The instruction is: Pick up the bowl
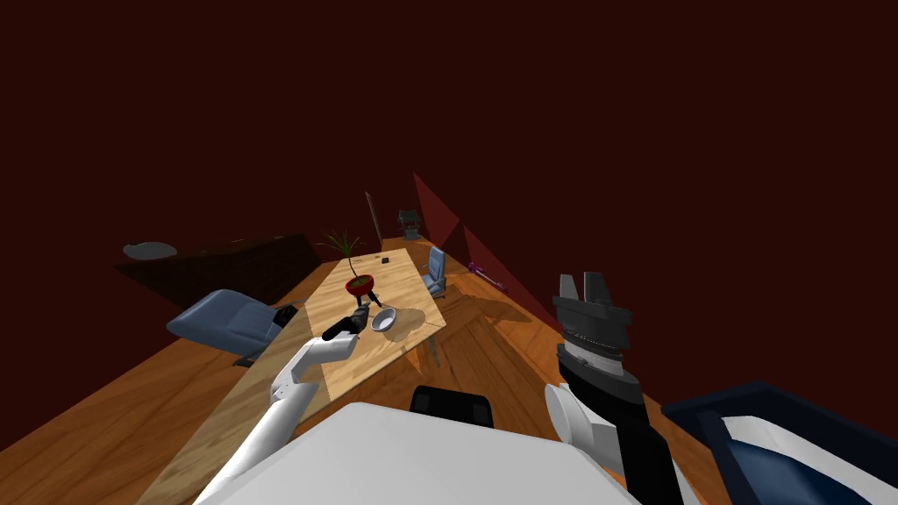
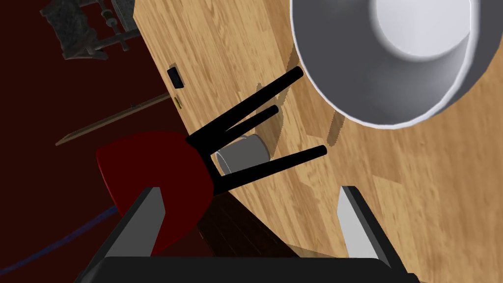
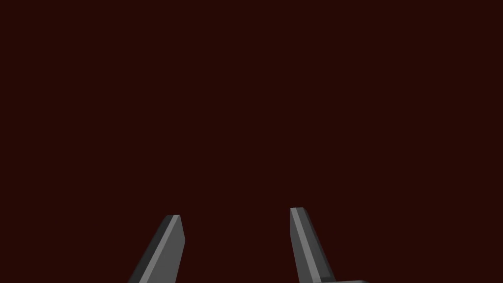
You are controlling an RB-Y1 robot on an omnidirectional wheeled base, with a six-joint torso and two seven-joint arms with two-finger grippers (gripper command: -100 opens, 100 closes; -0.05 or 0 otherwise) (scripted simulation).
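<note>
Our bowl (image 1: 383,319) (image 2: 393,64), pale grey and upright, sits on the wooden tabletop (image 1: 368,364) (image 2: 417,196) toward its near end and closer to its right edge. Just beside it stands a red pot (image 1: 359,285) (image 2: 157,182) on three black legs, with a small grey cup (image 2: 243,155) behind the legs. Our left gripper (image 1: 361,313) (image 2: 249,191) hangs over the tabletop near the pot, fingers spread wide, holding nothing and clear of the bowl. Our right gripper (image 1: 586,285) (image 3: 236,213) is raised off to the right, fingers apart.
</note>
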